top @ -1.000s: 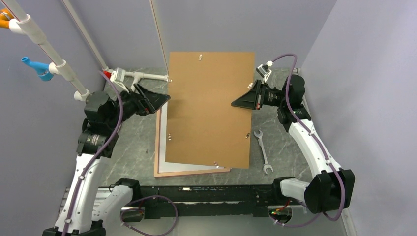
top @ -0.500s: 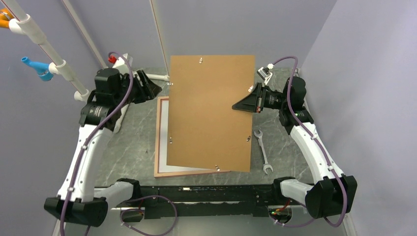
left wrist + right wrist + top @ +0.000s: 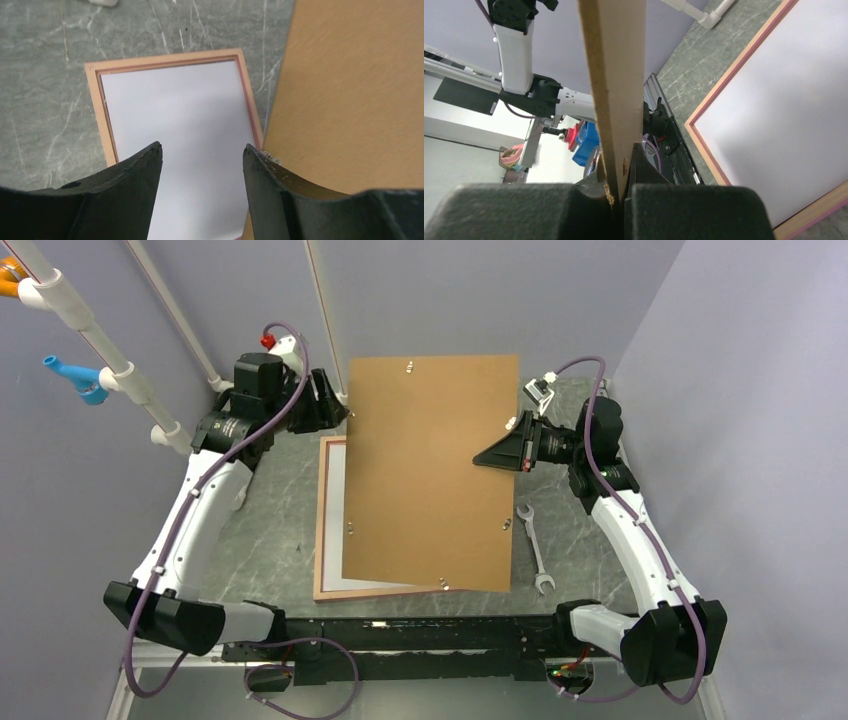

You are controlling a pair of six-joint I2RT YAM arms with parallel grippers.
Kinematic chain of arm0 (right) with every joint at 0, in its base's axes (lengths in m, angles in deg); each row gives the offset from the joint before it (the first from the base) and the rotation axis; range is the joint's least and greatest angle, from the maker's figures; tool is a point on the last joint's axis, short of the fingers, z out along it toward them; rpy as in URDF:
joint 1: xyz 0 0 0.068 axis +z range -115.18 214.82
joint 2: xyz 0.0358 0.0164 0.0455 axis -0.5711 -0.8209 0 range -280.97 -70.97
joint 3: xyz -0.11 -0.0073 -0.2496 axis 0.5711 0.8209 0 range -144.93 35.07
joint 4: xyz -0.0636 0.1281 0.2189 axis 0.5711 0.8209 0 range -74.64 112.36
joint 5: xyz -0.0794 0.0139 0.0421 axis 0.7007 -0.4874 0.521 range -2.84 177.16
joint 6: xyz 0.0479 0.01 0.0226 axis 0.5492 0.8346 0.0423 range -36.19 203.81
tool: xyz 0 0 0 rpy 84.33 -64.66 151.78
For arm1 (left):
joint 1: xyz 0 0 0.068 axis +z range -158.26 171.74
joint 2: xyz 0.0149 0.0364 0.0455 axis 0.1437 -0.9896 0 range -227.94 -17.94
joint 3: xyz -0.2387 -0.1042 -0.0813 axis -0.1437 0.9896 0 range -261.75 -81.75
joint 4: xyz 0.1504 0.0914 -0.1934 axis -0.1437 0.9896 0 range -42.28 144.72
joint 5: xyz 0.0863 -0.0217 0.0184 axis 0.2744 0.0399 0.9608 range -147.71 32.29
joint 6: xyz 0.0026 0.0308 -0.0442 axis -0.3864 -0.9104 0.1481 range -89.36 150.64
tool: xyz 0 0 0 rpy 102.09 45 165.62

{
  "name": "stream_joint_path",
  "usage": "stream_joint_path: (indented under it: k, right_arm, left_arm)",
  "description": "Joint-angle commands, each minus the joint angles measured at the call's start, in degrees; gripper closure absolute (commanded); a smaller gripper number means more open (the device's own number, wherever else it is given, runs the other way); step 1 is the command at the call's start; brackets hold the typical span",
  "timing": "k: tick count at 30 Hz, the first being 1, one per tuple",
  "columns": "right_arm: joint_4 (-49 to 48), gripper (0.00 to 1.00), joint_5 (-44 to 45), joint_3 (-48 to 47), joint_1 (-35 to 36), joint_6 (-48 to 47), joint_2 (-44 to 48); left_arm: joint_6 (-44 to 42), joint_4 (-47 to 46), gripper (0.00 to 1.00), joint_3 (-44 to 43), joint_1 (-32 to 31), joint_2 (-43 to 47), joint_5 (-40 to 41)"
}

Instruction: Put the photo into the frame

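Note:
The frame (image 3: pixel 321 530), with pinkish light-wood edges, lies flat on the grey table. The photo (image 3: pixel 334 520) lies inside it and shows only a plain white side. Both also show in the left wrist view, the frame (image 3: pixel 92 100) and the photo (image 3: pixel 180 125). A brown backing board (image 3: pixel 430 470) hangs tilted above them and hides their right part. My right gripper (image 3: pixel 482 456) is shut on the board's right edge (image 3: pixel 611 75). My left gripper (image 3: pixel 335 405) is open and empty at the board's far left corner, its fingers (image 3: pixel 135 175) above the photo.
A wrench (image 3: pixel 533 548) lies on the table right of the board. White pipes (image 3: pixel 100 345) and a blue fitting (image 3: pixel 75 378) run along the left wall. Grey walls close in at the back and on the right.
My left arm has swung from the board's left edge up to the far left corner. The board, still in my right gripper, has barely moved.

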Motion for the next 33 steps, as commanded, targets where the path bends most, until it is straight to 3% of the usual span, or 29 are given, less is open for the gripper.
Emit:
stream_joint_path:
  k: [1,13,21,30,33]
  right_arm:
    - [-0.74,1.00,-1.04,-1.75,0.15,-0.59,2.47]
    - [-2.39,1.00,-0.22,0.50,1.10,-0.14,1.74]
    - [-7.47,1.00,0.86,4.39,2.04,2.75,0.51]
    - [-7.26,1.00,4.93,4.55,2.15,4.32,-1.52]
    - [-12.52,1.00,5.23,6.09,2.07,8.82,-2.61]
  left_arm:
    - [-1.91,-0.75,0.36,-5.60,-0.85,-1.90,2.85]
    - [-3.95,0.59,0.34,-8.36,-6.57,-4.86,8.09]
    - [-6.59,4.26,0.32,-9.28,-10.25,-5.05,19.59]
    - [-8.38,7.24,0.14,-5.96,-11.84,-3.45,25.73]
    - [-8.83,9.53,0.10,-5.82,-11.87,-1.98,28.72]
